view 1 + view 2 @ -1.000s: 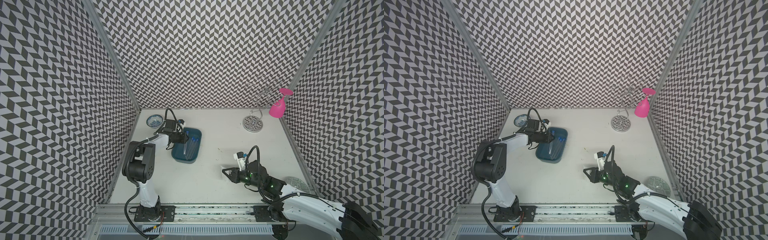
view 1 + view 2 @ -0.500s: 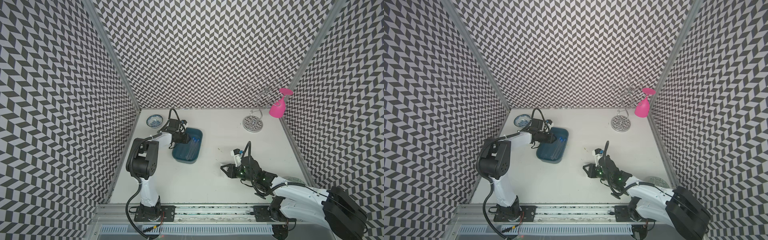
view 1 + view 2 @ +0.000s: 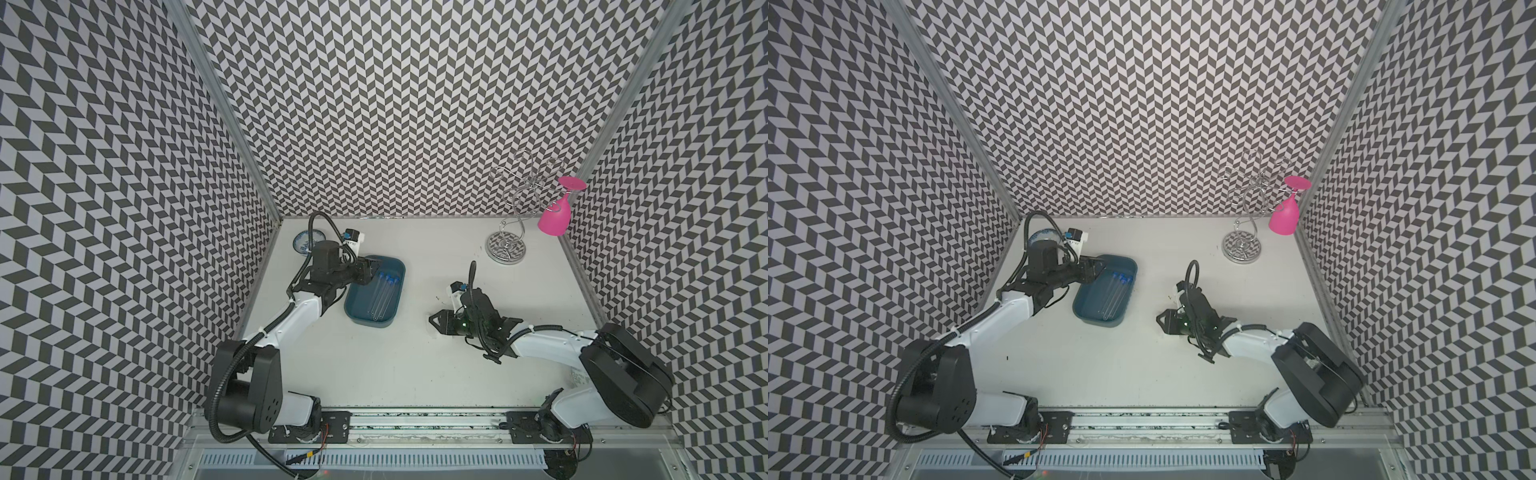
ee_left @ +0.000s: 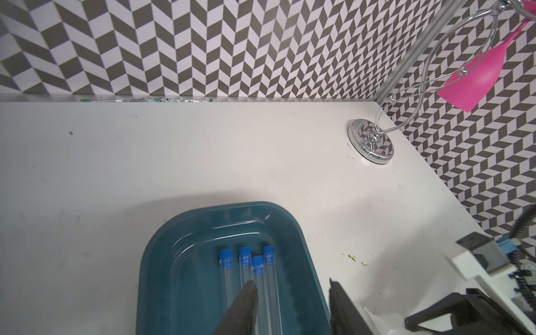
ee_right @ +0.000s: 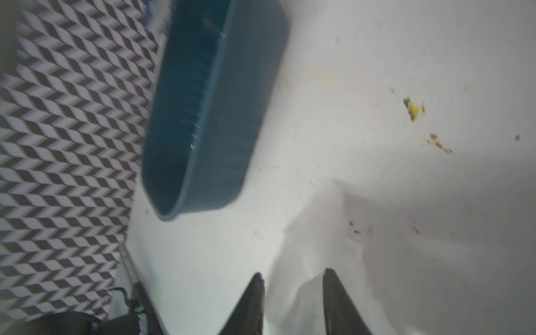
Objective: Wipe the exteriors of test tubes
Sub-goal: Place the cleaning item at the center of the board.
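4 blue-capped test tubes (image 4: 271, 285) lie in teal tray (image 4: 153, 290).

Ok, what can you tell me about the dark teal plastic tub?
The dark teal plastic tub is a shallow, round-cornered rectangle with smooth walls, sitting flat on the white table, on the left arm's side. Four clear blue-capped test tubes lie side by side inside. The left hand hovers open over one end.

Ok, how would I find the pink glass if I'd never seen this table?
Look to the far right corner of the white table, where a shiny wire rack stands. The pink glass hangs upside down from one of its hooks, beside the wall. It is the only bright pink thing here.
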Available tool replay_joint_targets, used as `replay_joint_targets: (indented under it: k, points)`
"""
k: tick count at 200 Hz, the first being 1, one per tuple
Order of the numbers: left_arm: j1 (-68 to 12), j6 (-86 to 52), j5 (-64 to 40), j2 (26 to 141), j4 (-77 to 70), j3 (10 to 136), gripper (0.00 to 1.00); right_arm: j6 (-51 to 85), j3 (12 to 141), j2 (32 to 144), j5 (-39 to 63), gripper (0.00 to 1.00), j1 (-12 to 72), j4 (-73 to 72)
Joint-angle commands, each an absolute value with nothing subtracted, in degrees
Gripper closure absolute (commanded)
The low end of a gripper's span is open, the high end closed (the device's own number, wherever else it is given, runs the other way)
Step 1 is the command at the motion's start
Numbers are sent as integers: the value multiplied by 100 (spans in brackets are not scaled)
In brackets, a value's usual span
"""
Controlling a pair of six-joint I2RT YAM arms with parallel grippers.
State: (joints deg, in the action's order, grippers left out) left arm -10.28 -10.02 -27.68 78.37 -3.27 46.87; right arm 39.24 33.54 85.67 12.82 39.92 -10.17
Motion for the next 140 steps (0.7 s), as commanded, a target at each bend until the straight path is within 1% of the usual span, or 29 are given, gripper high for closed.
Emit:
replay_joint_targets:
  k: [1,12,20,47,49,54,57,59,60,62,70,76,92,110,125,140]
  points:
    - [-809,-1349,-2704,7518,-984,4161,52,3791,3431,8454,791,50,3973,-626]
    - [-720,-1450,-2617,7321,-1140,3946,50,3715,3511,8278,540,43,3973,-351]
    - [-665,-1504,-2520,7159,-1229,3838,48,3641,3608,8114,380,35,3969,-140]
    - [-518,-1619,-2013,6673,-1451,3469,36,3325,4038,7645,-166,27,3940,617]
    - [-507,-1624,-1964,6641,-1468,3442,34,3307,4077,7609,-219,26,3938,662]
    - [-477,-1647,-1852,6561,-1505,3384,24,3269,4143,7518,-351,24,3932,756]
    - [-454,-1666,-1775,6513,-1526,3343,15,3248,4176,7467,-425,22,3925,804]
    - [-443,-1676,-1723,6478,-1535,3316,6,3229,4199,7432,-478,20,3921,834]
    - [-441,-1682,-1696,6460,-1537,3306,4,3223,4209,7412,-507,19,3916,848]
    - [-425,-1697,-1619,6427,-1544,3281,2,3210,4227,7375,-557,16,3912,864]
    - [-376,-1777,-1257,6284,-1555,3173,1,3119,4292,7230,-798,5,3882,930]
    - [-345,-1849,-932,6145,-1604,3063,1,3017,4332,7121,-1011,0,3861,944]
    - [-242,-2068,3,5794,-1965,2617,1,2581,4329,6781,-1684,0,3788,762]
    - [-167,-2202,982,5608,-2421,2125,1,1857,4050,6345,-2355,0,3615,111]
    - [-129,-2040,1531,5612,-2880,1765,1,1201,3452,5991,-2908,0,3390,-945]
    - [-51,-1855,1802,5662,-3547,1408,1,310,2623,5781,-3036,0,3037,-2404]
